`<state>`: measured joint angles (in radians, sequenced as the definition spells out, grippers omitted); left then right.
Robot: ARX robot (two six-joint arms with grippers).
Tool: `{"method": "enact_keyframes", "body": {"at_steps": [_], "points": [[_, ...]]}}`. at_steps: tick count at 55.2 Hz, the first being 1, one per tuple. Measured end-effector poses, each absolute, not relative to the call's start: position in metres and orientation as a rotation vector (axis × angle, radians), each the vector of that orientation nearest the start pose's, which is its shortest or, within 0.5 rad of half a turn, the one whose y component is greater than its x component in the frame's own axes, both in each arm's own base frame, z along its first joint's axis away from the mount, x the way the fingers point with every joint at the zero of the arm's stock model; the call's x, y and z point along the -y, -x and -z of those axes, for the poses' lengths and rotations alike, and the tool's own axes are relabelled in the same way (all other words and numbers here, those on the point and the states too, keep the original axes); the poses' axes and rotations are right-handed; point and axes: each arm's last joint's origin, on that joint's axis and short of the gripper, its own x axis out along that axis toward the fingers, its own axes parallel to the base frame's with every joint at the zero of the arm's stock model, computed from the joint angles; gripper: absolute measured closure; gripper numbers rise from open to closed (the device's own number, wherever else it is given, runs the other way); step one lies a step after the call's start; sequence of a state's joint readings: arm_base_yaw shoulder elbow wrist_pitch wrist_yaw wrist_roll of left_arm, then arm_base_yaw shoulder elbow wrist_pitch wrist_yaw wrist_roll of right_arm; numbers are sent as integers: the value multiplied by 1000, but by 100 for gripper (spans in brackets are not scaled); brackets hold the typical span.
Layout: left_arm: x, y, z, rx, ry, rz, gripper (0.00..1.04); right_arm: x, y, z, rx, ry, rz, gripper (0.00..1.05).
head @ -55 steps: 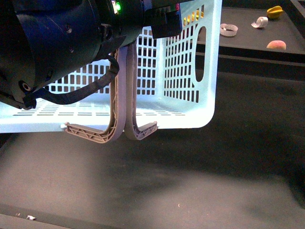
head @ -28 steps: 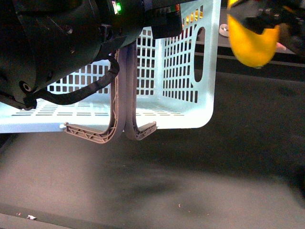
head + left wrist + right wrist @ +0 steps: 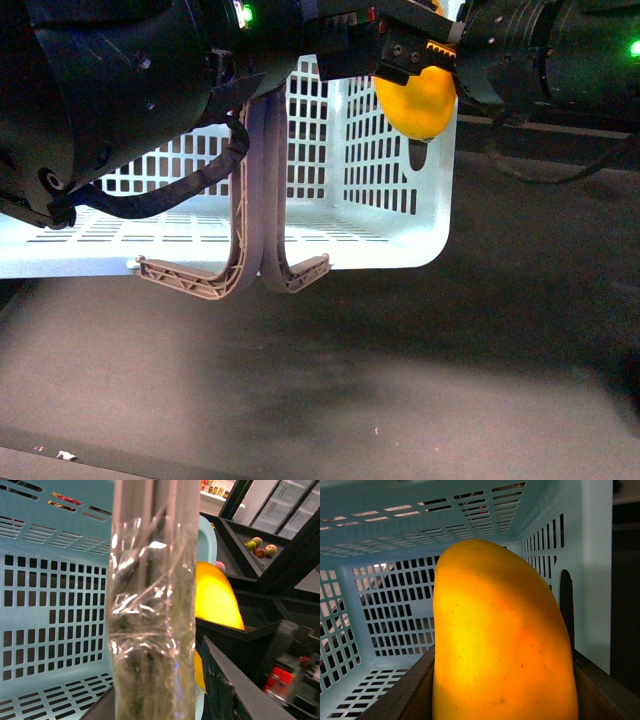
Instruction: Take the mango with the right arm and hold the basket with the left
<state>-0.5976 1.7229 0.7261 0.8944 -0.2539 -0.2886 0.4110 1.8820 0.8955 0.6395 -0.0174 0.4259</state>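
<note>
1. Dark matting fills the front view's lower half. One basket sits centre-left, its two handles rising into the left arm. Upper centre, the right gripper pinches the one mango at the basket's mouth; carry it deeper before releasing.
2. Left wrist: the handles fill the centre, and you cannot tell how those jaws stand.
3. Right wrist: the jaws flank the mango.

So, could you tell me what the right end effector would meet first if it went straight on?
Probably the basket's slotted inside wall: the right end effector, holding the mango, points into it, though depth is unclear.
</note>
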Motion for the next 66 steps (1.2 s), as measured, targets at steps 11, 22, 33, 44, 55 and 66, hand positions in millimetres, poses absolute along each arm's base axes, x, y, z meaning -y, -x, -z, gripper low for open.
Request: {"method": "enact_keyframes", "body": {"at_steps": [11,22,33,44,55,66], "points": [[184,-284,-181,-143,243,322,77,-155,-350,-150,-413,-346,-334,14],[184,-284,-181,-147,240,323,77,-146,-340,-162,-368,-363,-337,9],[184,-284,-180,-148,240,320,77,-109,-292,-204,-246,-393,-293,8],[184,-284,-180,-149,242,325,77,-65,-249,-215,-202,-402,-161,8],[185,-284,-180,-150,242,330,77,-31,-204,-216,-178,-406,-57,8],[185,-284,-180,-150,242,329,77,-8,-161,-206,-177,-399,59,8]]}}
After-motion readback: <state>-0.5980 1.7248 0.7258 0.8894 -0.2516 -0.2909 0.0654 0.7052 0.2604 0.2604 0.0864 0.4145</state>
